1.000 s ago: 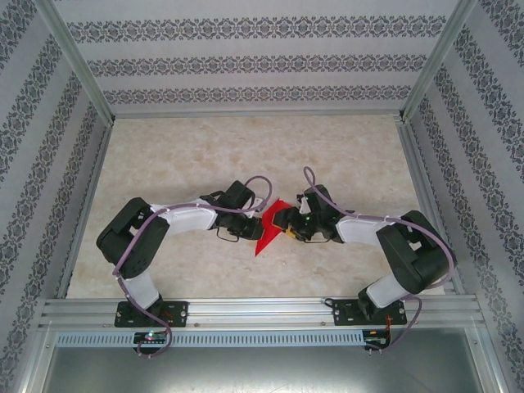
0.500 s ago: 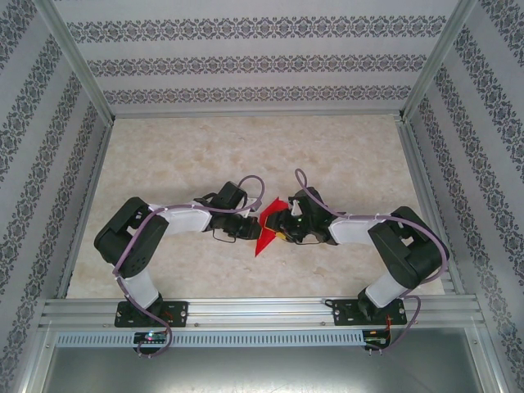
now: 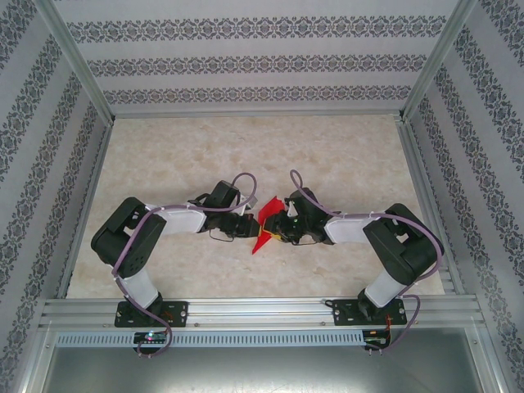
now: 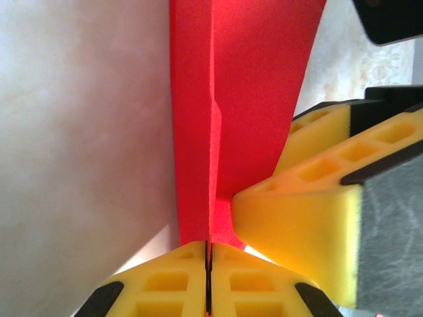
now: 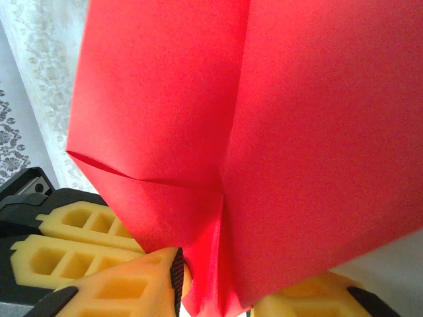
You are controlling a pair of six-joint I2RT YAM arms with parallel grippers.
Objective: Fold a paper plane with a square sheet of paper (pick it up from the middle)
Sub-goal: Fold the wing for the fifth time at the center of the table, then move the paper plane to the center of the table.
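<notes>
My two black-and-white arms bend inward, elbows out, wrists meeting mid-table. My left yellow-fingered gripper is pinched tight on a thin bright red sheet of paper. My right gripper straddles that sheet; whether it presses, I can't tell.

From above, the red paper is half covered and its creases are too small to make out. Seen from either wrist, its far end runs out of view. It covers the gap in the right gripper's jaws; perhaps pinched, I can't tell.
</notes>
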